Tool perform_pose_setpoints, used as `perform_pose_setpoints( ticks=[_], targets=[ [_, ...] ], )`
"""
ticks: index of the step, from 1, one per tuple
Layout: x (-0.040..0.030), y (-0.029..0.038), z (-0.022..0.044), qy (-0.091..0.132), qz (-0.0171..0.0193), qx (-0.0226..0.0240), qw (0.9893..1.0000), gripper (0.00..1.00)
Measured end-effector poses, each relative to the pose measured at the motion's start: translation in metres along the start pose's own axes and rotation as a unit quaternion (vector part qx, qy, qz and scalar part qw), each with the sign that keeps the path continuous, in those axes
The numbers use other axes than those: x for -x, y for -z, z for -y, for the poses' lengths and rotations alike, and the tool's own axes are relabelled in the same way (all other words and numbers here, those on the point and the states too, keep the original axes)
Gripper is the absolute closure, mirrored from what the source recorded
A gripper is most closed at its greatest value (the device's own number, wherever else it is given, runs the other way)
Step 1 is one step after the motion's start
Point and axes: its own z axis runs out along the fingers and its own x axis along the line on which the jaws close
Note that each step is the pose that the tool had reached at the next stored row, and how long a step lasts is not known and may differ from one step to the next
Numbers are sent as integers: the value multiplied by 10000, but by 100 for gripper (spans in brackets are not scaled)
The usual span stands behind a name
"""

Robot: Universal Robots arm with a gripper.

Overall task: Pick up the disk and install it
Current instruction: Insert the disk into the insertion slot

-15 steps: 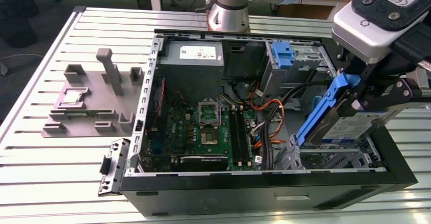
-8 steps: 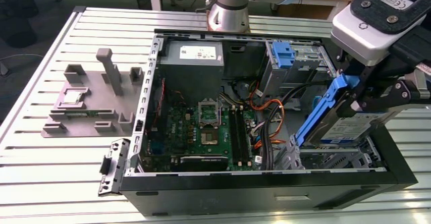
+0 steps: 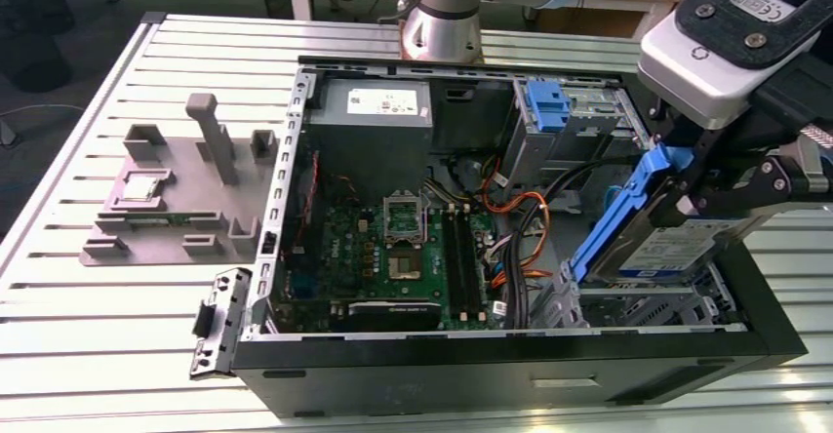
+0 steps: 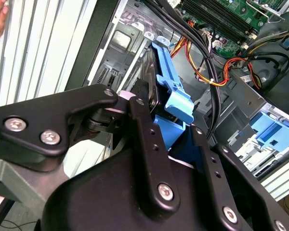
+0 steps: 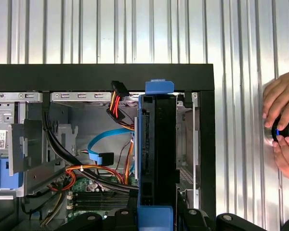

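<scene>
Jaws are clamped on the disk, so I have it in hand; in the exterior view the gripper holds it by its upper end, and it hangs tilted over the drive cage at the corner of the open computer case on the exterior view's right, not yet seated; in the second wrist view the black fingers pinch either side of the blue carrier rail, the drive reaching away from the gripper toward the cage; in the first wrist view the disk stands edge-on, running straight out from the gripper to just inside the case wall; I judge it stiff, dense and shock-sensitive, its plastic rail springy, so a hold across the metal body is safest
</scene>
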Motion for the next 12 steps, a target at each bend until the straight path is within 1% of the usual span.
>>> perform_pose_setpoints(
  ticks=[8, 12],
  targets=[
    [-8, -11, 1, 0, 0, 0, 10000, 63],
    [-7, -27, 1, 0, 0, 0, 10000, 63]
  ],
)
